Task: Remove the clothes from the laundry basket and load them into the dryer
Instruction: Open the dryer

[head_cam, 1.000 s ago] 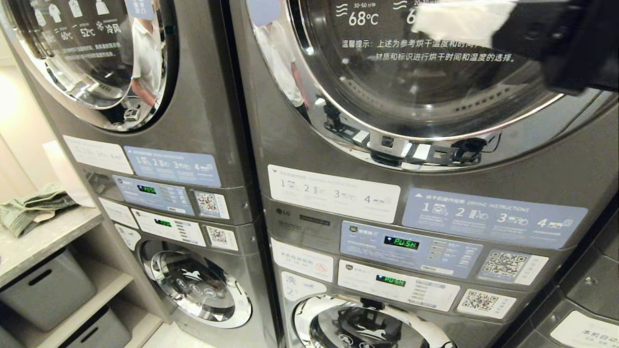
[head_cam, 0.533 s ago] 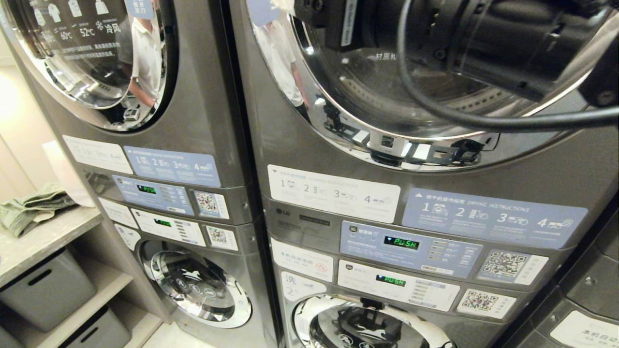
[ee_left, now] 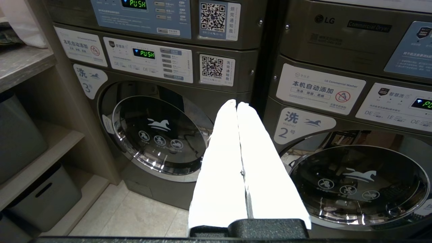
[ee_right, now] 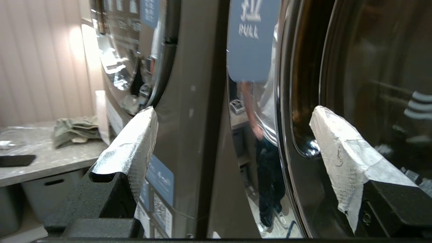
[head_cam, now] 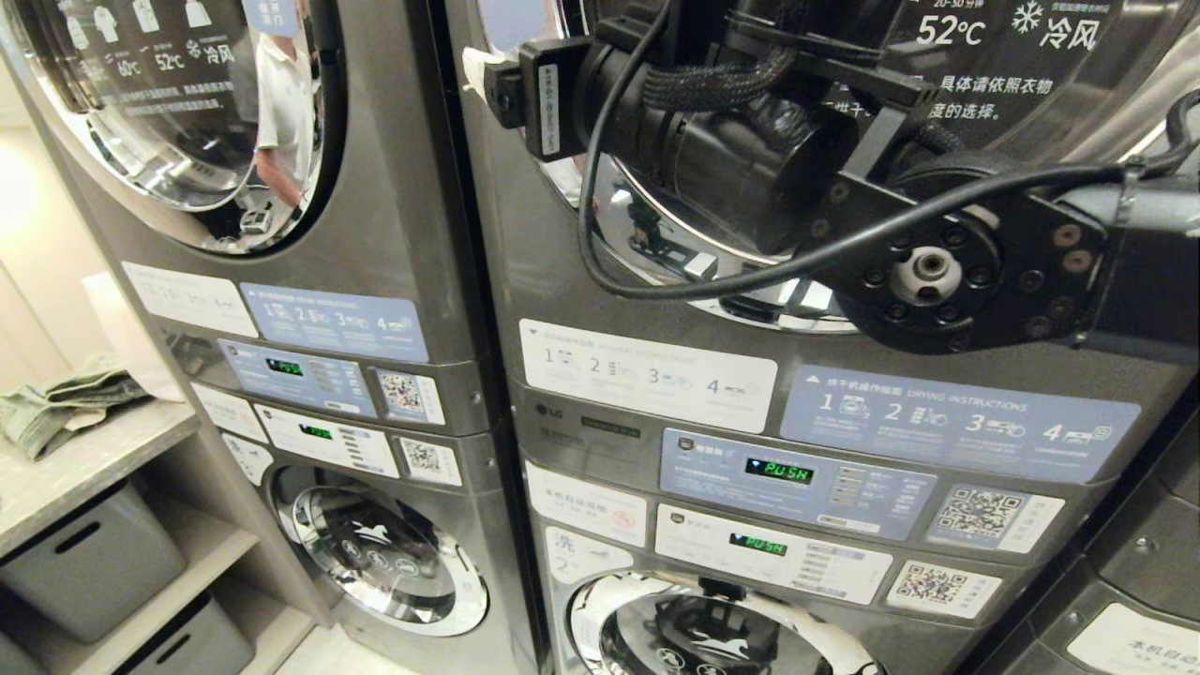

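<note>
Right gripper [ee_right: 233, 141] raised at dryer door [ee_right: 303, 84] edge, fingers spread wide, empty — likely lining up on the PULL label [ee_right: 251, 37] side. Left gripper [ee_left: 238, 158] pressed together, parked low. Green-grey cloth on the counter at left, grey bins on the shelves below.

The dryer [head_cam: 806, 356] is the upper unit of a dark grey stacked LG pair, second stack from the shelving. Its big round door [ee_right: 303, 101] is shut, chrome-ringed with dark glass printed in white temperature text, and has a blue PULL tag [ee_right: 253, 37] at its edge. A green PUSH readout [head_cam: 778, 471] glows below it.
</note>
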Controlling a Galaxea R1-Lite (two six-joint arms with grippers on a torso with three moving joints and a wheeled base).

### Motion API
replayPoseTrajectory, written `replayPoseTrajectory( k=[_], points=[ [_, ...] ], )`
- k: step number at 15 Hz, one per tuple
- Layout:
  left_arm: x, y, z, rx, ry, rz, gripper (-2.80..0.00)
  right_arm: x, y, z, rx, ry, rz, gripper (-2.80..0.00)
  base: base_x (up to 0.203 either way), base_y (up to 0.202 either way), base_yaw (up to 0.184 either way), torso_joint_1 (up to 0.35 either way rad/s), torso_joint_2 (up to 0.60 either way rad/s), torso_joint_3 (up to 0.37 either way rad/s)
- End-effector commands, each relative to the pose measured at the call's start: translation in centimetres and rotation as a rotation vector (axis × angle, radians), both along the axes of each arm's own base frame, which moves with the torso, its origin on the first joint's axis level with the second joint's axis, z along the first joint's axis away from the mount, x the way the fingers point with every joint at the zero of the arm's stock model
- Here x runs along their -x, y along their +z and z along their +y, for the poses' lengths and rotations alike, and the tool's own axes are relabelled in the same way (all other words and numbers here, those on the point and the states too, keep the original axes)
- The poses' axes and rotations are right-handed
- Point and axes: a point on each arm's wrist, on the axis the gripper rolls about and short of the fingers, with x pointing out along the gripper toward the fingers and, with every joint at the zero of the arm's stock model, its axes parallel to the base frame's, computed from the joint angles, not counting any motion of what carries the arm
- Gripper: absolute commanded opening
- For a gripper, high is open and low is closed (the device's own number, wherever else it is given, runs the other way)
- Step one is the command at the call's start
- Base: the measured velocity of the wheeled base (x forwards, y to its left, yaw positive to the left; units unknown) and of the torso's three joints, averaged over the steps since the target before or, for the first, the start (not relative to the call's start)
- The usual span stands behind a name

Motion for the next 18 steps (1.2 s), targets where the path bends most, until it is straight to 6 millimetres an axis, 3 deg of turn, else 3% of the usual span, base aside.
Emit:
replayPoseTrajectory(
  k=[1, 10, 18],
  points=[
    [0.0, 0.0, 0.0, 0.001, 0.0, 0.0, -2.8, -0.8, -1.2, 0.8, 0.019, -0.009, 0.01, 0.0, 0.0, 0.0, 0.0, 0.0, 0.0, 0.0],
    [0.0, 0.0, 0.0, 0.001, 0.0, 0.0, -2.8, -4.2, -2.0, -1.1, 0.028, -0.004, -0.046, 0.0, 0.0, 0.0, 0.0, 0.0, 0.0, 0.0],
    [0.0, 0.0, 0.0, 0.001, 0.0, 0.0, -2.8, -4.6, -2.2, -1.4, 0.074, 0.11, -0.066, 0.0, 0.0, 0.0, 0.0, 0.0, 0.0, 0.0]
  ],
)
